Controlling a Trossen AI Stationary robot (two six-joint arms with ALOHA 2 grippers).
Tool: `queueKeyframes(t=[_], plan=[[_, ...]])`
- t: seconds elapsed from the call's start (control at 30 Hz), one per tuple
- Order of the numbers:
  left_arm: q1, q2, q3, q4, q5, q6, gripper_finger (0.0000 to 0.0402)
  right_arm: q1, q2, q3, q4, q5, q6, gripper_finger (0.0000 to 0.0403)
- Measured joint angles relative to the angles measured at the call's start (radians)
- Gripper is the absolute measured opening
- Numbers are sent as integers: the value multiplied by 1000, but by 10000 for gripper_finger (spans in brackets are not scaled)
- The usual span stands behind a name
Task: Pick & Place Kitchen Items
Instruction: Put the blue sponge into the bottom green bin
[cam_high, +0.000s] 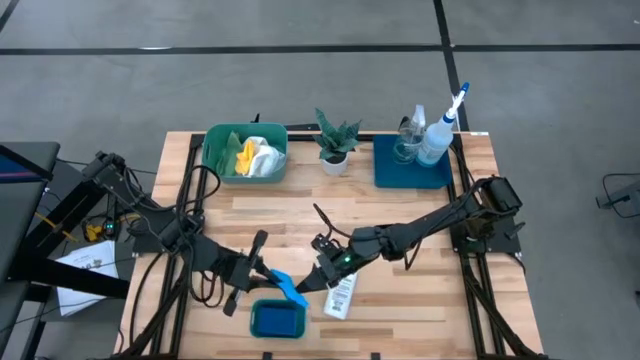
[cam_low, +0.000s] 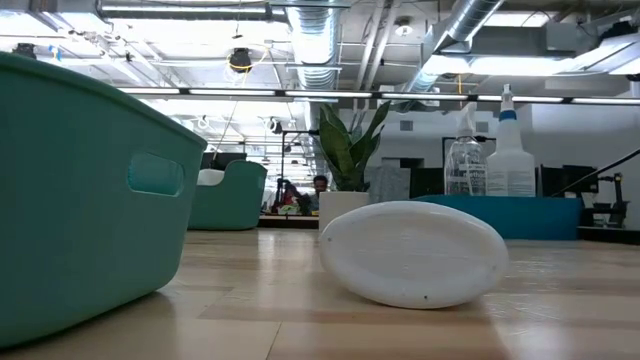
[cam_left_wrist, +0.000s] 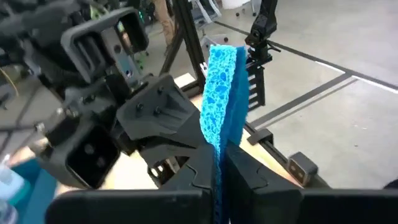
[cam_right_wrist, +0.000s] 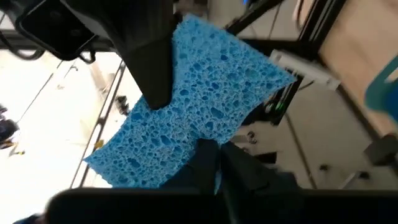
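High view: no legible writing; the small white bottle's (cam_high: 341, 297) label is unreadable. One blue sponge (cam_high: 289, 288) is pinched by both the left gripper (cam_high: 268, 275) and right gripper (cam_high: 312, 280), above the front green tub (cam_high: 277, 320). Two tubs total; the rear tub (cam_high: 245, 153) holds cloths (cam_high: 255, 156). Two spray bottles (cam_high: 428, 133) stand on the blue tray (cam_high: 398, 172).

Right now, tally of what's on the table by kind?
Spray bottles: 2 (clear spray bottle, white spray bottle)
Small white bottle: 1
Blue sponge: 1, pinched by both grippers (left, right)
Cloth pile: 1
Green tubs: 2
Blue tray: 1
Plant: 1
Total: 9
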Motion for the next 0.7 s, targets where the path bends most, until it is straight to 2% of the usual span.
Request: queueKeyframes(t=[0.2, 0.43, 0.57, 0.7], plan=[[-7, -35, 0, -132, 49, -147, 5, -6, 0, 0, -79, 129, -59, 91], [-23, -41, 0, -253, 197, -379, 5, -17, 0, 0, -153, 249, -100, 197], [-23, -28, 0, -331, 260, -584, 5, -25, 0, 0, -166, 283, -119, 225], [-23, -5, 0, -366, 319, -744, 5, -17, 0, 0, -217, 305, -125, 228]])
